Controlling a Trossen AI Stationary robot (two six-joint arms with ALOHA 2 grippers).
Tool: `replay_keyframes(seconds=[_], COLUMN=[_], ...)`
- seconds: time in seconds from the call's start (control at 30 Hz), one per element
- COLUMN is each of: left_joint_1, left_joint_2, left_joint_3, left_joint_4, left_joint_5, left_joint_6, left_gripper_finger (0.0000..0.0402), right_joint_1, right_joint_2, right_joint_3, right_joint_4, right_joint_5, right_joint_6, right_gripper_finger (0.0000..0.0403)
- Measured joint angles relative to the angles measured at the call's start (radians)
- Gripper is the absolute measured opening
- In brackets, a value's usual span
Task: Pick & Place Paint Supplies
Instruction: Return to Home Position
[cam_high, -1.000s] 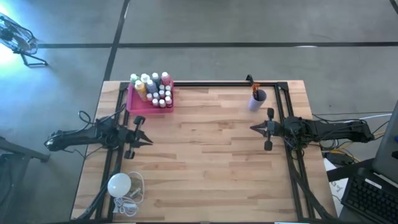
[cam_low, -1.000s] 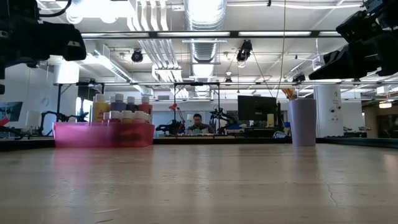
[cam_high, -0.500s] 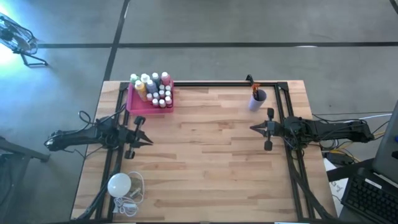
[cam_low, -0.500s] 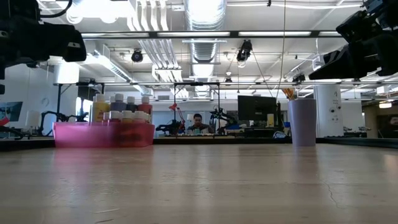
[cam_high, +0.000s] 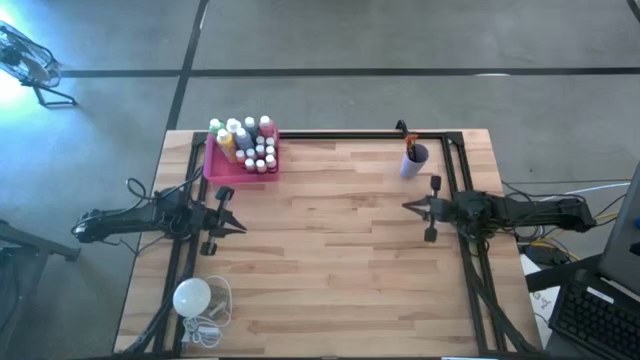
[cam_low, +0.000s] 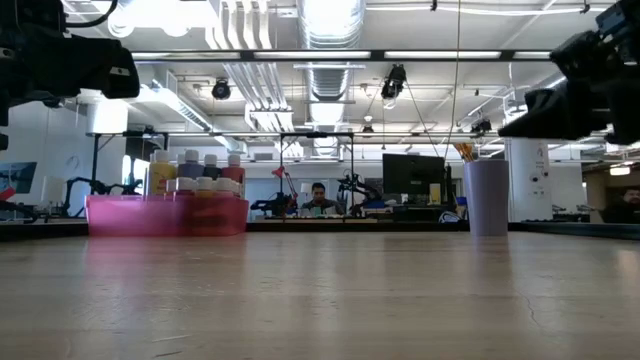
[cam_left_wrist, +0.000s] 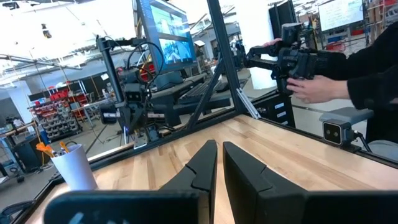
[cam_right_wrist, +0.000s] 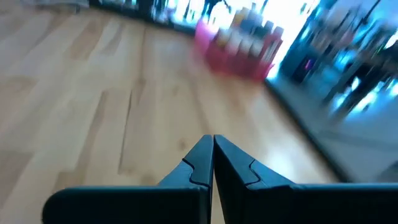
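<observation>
Bottles (cam_high: 248, 140) fill the pink bin (cam_high: 220, 168), with left gripper (cam_high: 236, 226) near it and right gripper (cam_high: 406, 207) far off, both pinched shut and empty; a wild swing could tip it

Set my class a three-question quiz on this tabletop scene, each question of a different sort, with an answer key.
1. Multiple choice: where do the small white-capped paint bottles stand? A, in the pink plastic bin; B, beside the white round bulb; C, scattered over the wooden table.
2. True or false: the lilac cup of brushes stands nearer the right gripper than the left gripper.
3. Fill in: the jaws of both grippers are ___ and hold nothing.
Key: 1 A; 2 true; 3 shut.
</observation>
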Motion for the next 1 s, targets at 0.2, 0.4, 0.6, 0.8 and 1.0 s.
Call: replay_keyframes(seconds=[0.2, 0.4, 0.6, 0.8, 1.0], left_joint_1=[0.0, 0.0, 0.0, 0.0, 0.0], left_joint_2=[0.002, 0.003, 0.012, 0.012, 0.012], left_joint_3=[0.0, 0.0, 0.0, 0.0, 0.0], left_joint_4=[-0.006, -0.011, -0.019, -0.019, -0.019], left_joint_5=[0.0, 0.0, 0.0, 0.0, 0.0], left_joint_6=[0.0, 0.0, 0.0, 0.0, 0.0], left_gripper_finger=[0.0032, 0.0032, 0.0032, 0.0032, 0.0032], right_joint_1=[-0.001, -0.001, -0.001, -0.001, -0.001], right_joint_2=[-0.104, -0.178, -0.138, -0.108, -0.095], right_joint_3=[-0.044, -0.067, -0.069, -0.069, -0.069], right_joint_4=[0.145, 0.238, 0.218, 0.219, 0.218], right_joint_5=[0.003, 0.004, 0.002, 0.003, 0.003], right_joint_6=[-0.042, 0.347, 0.393, 0.374, 0.377], right_gripper_finger=[0.0008, 0.0008, 0.0008, 0.0008, 0.0008])
